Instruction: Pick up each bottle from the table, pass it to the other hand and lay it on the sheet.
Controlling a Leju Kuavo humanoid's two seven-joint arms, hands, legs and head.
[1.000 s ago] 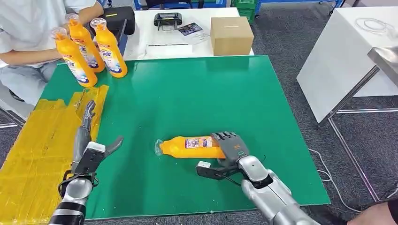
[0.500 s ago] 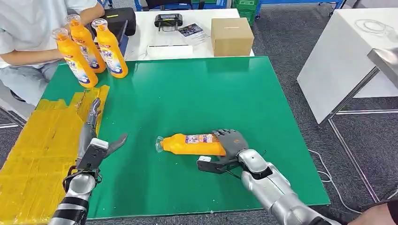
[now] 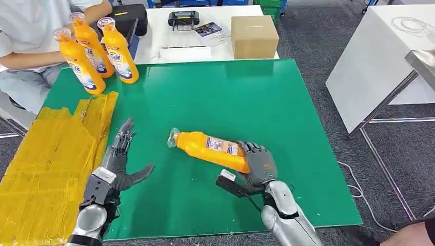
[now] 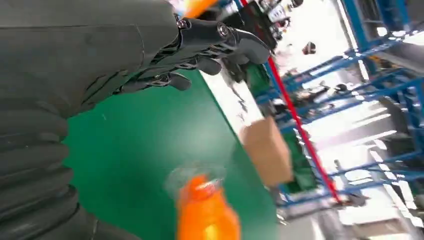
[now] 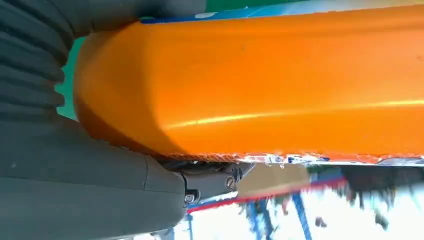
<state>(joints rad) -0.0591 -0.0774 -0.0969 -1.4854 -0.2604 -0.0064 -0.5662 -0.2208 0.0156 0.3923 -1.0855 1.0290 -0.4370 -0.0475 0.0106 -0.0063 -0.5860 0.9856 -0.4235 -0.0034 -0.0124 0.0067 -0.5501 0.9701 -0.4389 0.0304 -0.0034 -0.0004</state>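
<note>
Head view: the right hand (image 3: 258, 165) grips an orange bottle (image 3: 210, 149) by its base, cap end tilted toward the left hand (image 3: 119, 160), which waits with fingers spread and nothing in them above the green surface (image 3: 215, 97); a yellow sheet (image 3: 46, 164) lies to the left of the left hand, and three more upright bottles (image 3: 95, 51) stand at the far corner beside a seated person (image 3: 31, 36)

Blue lettering ending in "ide" read on the label of a standing orange bottle (image 3: 117, 50), other labels too small to be read
</note>
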